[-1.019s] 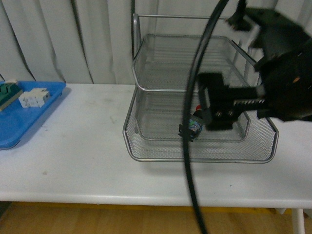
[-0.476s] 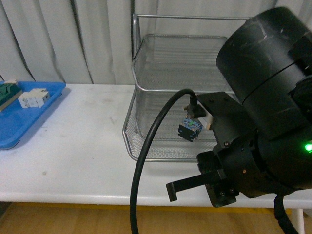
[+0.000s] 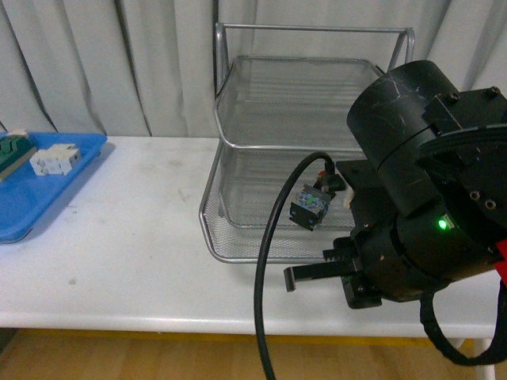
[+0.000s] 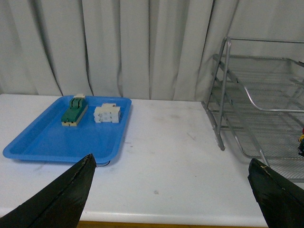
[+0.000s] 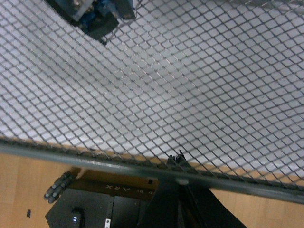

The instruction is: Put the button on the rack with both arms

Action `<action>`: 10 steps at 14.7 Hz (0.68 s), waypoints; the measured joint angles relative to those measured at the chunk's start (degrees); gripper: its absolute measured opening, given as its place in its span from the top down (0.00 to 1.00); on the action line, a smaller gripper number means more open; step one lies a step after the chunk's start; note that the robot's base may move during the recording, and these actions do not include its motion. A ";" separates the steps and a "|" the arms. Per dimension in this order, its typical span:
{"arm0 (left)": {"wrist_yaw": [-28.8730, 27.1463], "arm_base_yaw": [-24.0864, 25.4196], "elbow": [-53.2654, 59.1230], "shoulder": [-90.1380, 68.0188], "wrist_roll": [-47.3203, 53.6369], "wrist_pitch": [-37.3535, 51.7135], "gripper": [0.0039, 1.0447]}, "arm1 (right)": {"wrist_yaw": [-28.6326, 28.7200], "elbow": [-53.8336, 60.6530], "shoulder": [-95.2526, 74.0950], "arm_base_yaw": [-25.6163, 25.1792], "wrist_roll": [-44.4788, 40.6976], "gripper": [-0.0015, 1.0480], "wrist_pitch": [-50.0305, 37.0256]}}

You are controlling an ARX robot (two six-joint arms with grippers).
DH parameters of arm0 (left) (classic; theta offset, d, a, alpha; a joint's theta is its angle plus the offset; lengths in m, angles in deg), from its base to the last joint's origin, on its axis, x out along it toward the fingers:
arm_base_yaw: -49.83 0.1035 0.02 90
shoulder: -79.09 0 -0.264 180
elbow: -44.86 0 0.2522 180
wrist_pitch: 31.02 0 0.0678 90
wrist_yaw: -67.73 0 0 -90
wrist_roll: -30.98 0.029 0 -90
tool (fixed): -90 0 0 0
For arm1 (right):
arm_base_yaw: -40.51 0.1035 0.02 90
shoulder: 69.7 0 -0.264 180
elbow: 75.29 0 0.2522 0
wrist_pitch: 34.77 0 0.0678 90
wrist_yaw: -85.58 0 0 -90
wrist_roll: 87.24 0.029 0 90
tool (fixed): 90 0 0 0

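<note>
I'm looking out over the white bench (image 3: 119,261) from the front camera, and my right arm's bulk fills the lower right of the view, a green light glowing on its housing. The button (image 3: 310,204) lies in the bottom tier of the rack (image 3: 238,150), tilted, its blue and black body towards me, with just a sliver of red showing behind, right beside the black cable (image 3: 265,261) that loops up in front of the rack. The right pincer (image 3: 317,273) pokes out low in front of the rack's front rim; only one dark finger shows clearly, but the pincer is closed, and nothing visible sits in it. From the right wrist camera I'm peering through the wire mesh, with the button (image 5: 97,14) at the edge of the picture and resting on the mesh.

On the left wrist camera, the left pincer (image 4: 173,190) stands wide apart, a dark fingertip (image 4: 66,197) at each lower corner, and holds nothing. Beyond it on the bench sits the blue tray (image 4: 42,142), carrying a green and cream switch (image 4: 73,112) and a white block (image 4: 107,114) side by side, well apart from the rack (image 4: 223,95).
</note>
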 joint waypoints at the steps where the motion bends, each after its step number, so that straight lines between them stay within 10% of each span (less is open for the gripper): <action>1: 0.00 0.00 0.00 0.00 0.00 0.00 0.06 | -0.52 -1.55 -0.66 -1.01 -0.15 0.98 0.48; 10: 0.00 0.00 0.00 0.00 0.00 0.02 0.06 | -2.29 -18.47 -9.25 -7.23 -4.37 0.98 4.85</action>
